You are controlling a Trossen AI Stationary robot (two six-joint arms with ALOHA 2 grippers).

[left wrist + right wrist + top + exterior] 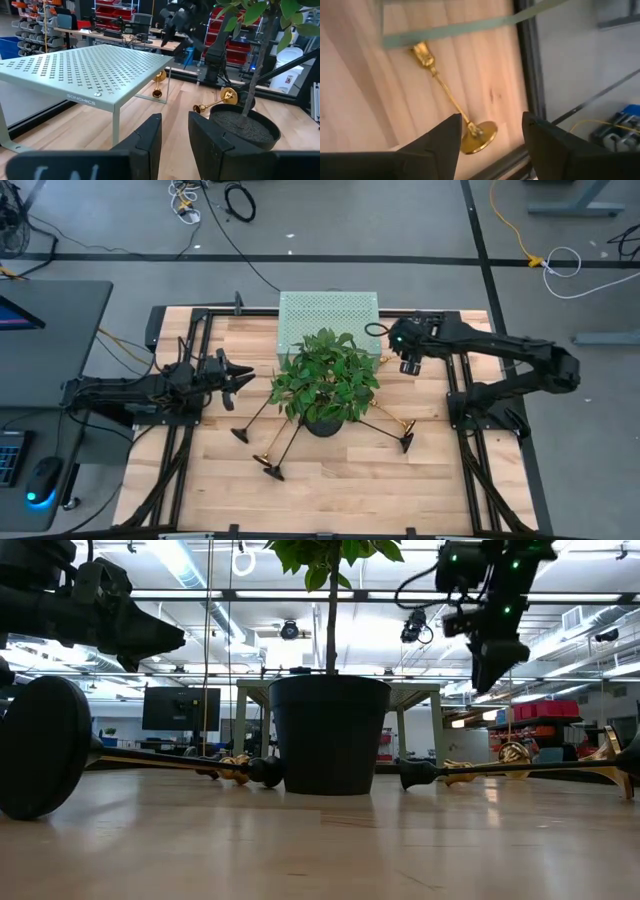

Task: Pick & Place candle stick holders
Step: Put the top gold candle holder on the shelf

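Note:
Several candle stick holders lie on their sides on the wooden table around the potted plant (325, 385): black ones (243, 428) (272, 470) (405, 442) and gold ones (263, 456) (404, 423). Another gold holder (451, 100) lies by the right end of the pale green perforated box (328, 315), its cup end under the box's edge. My right gripper (410, 362) hangs open above this holder, pointing steeply down, and its fingers (440, 145) touch nothing. My left gripper (238, 375) is held level left of the plant, open, with nothing between its fingers (150, 135).
The plant's black pot (330, 735) stands mid-table and its leaves hide parts of the holders from above. The box (95, 70) stands on thin legs at the far edge. Black frame rails (455, 395) run along both sides. Bare wood lies toward the near edge (330, 495).

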